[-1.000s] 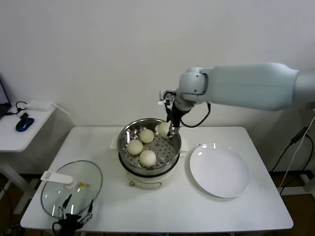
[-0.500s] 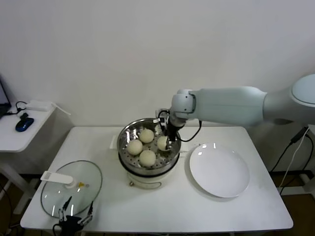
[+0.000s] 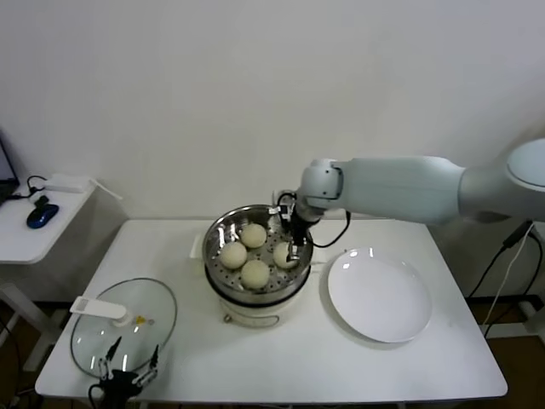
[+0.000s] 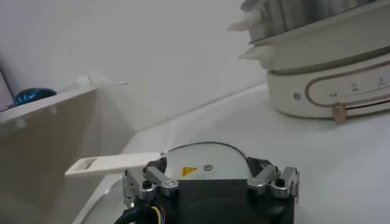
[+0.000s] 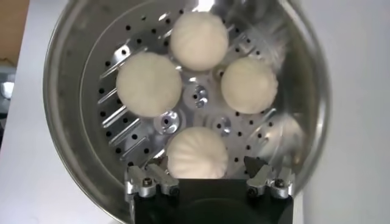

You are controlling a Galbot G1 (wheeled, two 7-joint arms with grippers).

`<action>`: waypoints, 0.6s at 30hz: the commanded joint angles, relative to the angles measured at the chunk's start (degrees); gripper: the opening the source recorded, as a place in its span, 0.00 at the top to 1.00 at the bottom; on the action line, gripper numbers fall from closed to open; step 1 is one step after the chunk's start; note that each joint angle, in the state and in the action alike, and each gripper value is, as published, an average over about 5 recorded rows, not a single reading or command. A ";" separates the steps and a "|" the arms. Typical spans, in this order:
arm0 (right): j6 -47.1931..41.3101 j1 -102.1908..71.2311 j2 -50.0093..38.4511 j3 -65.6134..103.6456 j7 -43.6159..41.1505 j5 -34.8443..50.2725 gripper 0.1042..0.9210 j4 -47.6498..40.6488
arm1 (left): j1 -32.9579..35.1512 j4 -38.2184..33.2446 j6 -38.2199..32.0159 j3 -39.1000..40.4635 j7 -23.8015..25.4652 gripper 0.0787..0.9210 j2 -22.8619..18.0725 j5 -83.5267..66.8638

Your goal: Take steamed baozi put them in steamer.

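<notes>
Where the right gripper [image 5: 207, 182] gapes, a baozi [image 5: 197, 152].

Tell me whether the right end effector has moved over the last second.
Yes. The right end effector has come down from above the far rim of the steamer into the basket, lowering the fourth baozi among the others.

The right pincer [image 3: 293, 247] hangs open inside the steamer [image 3: 223, 232]. The left pincer [image 3: 126, 377] waits far off, low down.
</notes>
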 commanded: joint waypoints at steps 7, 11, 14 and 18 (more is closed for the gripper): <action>2.24 -4.59 -33.50 19.16 36.22 15.54 0.12 31.44 | -0.54 -0.41 -1.22 0.69 -1.30 0.12 -0.35 -0.69; 7.69 -24.15 -45.72 34.66 40.65 10.30 0.12 39.88 | -0.58 -1.02 -1.21 1.24 -1.21 0.12 -0.67 -0.50; 11.64 -47.36 -51.59 54.05 40.77 3.21 0.12 42.20 | -0.60 -1.26 -1.16 1.42 -1.14 0.12 -0.93 -0.14; 17.83 -86.45 -52.77 87.96 39.57 -5.61 0.12 42.46 | -0.24 -1.52 -1.28 1.64 -1.00 0.12 -1.33 0.68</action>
